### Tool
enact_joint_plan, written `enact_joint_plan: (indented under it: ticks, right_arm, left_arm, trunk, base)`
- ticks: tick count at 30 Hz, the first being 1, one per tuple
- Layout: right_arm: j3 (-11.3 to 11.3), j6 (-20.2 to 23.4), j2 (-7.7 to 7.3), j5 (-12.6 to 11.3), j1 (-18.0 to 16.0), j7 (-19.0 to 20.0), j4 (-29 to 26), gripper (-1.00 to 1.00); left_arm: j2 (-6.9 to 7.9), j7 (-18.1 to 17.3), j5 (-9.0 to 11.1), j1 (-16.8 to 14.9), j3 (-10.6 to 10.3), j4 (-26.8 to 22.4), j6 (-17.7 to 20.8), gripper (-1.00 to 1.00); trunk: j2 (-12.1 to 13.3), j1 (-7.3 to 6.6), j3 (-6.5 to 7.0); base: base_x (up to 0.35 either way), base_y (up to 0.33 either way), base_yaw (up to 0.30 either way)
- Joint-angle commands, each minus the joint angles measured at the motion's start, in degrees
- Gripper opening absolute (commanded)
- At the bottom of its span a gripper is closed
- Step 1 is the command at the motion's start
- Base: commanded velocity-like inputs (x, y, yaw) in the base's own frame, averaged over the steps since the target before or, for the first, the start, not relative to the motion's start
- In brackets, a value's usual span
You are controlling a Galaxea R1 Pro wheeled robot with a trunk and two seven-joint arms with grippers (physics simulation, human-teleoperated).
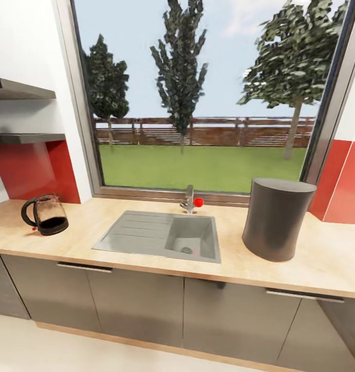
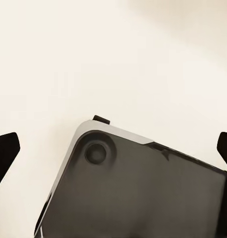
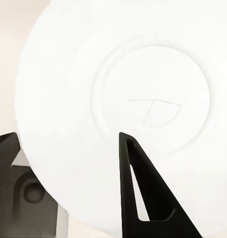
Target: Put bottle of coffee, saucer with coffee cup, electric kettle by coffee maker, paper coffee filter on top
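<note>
The saucer [image 3: 118, 114] sits clamped in my right gripper [image 3: 74, 163], one finger across its face and one behind the rim, so I should carry it level toward the countertop [image 1: 146, 212]. My left gripper [image 2: 113, 148] hangs spread and empty. On the counter the electric kettle [image 1: 45, 214] holds dark liquid; the sink [image 1: 193, 243] basin is bare beside a dark cylindrical bin [image 1: 275, 219].

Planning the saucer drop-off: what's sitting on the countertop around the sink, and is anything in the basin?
On the countertop, a glass kettle stands left of the sink and a dark cylindrical bin right. The basin shows just its drain. The bin covers the counter behind it.
</note>
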Motion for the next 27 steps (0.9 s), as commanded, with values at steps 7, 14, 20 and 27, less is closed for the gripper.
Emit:
enact_joint_plan:
  ticks: [7,14,20,27]
  right_arm:
    - [-0.13,-0.61,0.23,0.95,-0.09,1.16,-0.22,-1.0]
    - [-0.19,15.06,7.01,0.87,-0.1,0.78,-22.63,-1.0]
    - [-0.23,21.54,9.08,0.65,-0.1,0.62,-37.27,-1.0]
    - [-0.2,37.76,11.16,0.29,-0.1,0.9,-58.32,-1.0]
  left_arm:
    - [0.27,-0.08,0.46,-0.01,0.55,0.04,-0.09,1.0]
    - [0.27,-0.08,0.62,-0.01,0.7,-0.04,-0.07,1.0]
    - [0.32,-0.08,0.66,-0.01,0.84,-0.04,-0.07,1.0]
    - [0.36,-0.08,0.6,-0.01,0.86,-0.04,0.08,1.0]
  trunk:
    - [-0.05,0.02,-0.02]
    - [-0.05,0.02,-0.02]
    - [-0.05,0.02,-0.02]
    - [-0.05,0.02,-0.02]
  base:
    - [0.0,0.02,0.0]
    - [0.0,0.0,0.0]
    - [0.0,0.0,0.0]
    - [0.0,0.0,0.0]
